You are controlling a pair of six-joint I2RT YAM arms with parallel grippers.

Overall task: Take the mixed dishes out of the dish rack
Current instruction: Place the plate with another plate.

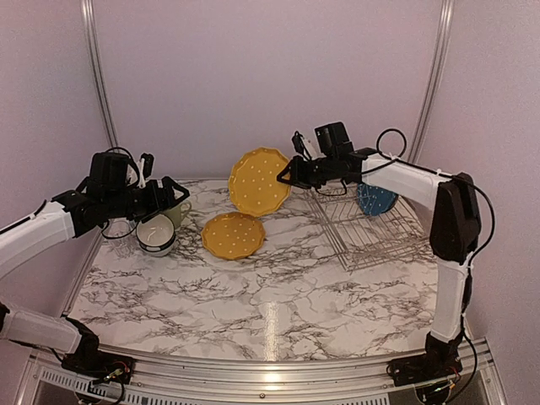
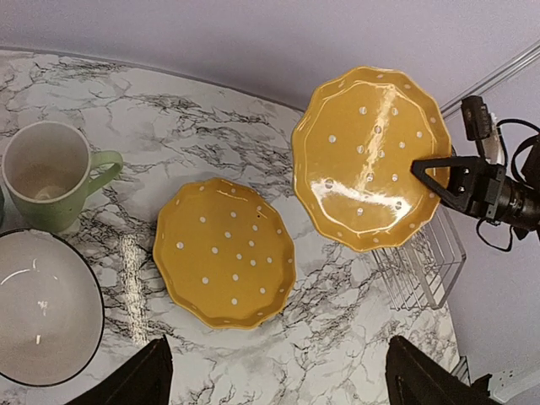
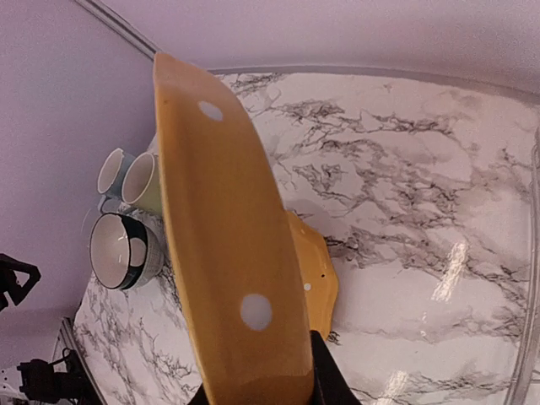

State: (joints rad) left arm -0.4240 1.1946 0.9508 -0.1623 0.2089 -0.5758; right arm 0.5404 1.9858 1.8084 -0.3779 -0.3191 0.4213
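My right gripper (image 1: 285,175) is shut on the rim of a mustard-yellow dotted plate (image 1: 257,180) and holds it on edge in the air, left of the dish rack (image 1: 371,229); the plate fills the right wrist view (image 3: 221,245) and shows in the left wrist view (image 2: 367,156). A second yellow dotted plate (image 1: 233,234) lies flat on the table (image 2: 224,263). A blue dotted plate (image 1: 375,199) still stands in the rack. My left gripper (image 1: 173,197) is open and empty above the white bowl (image 1: 156,234) and pale-green mug (image 1: 177,214).
The bowl (image 2: 44,304) and green mug (image 2: 51,175) sit at the table's left, with a light-blue mug (image 3: 111,170) beside them. The marble table (image 1: 278,304) ends at a metal frame rail in front; purple walls close the back and sides.
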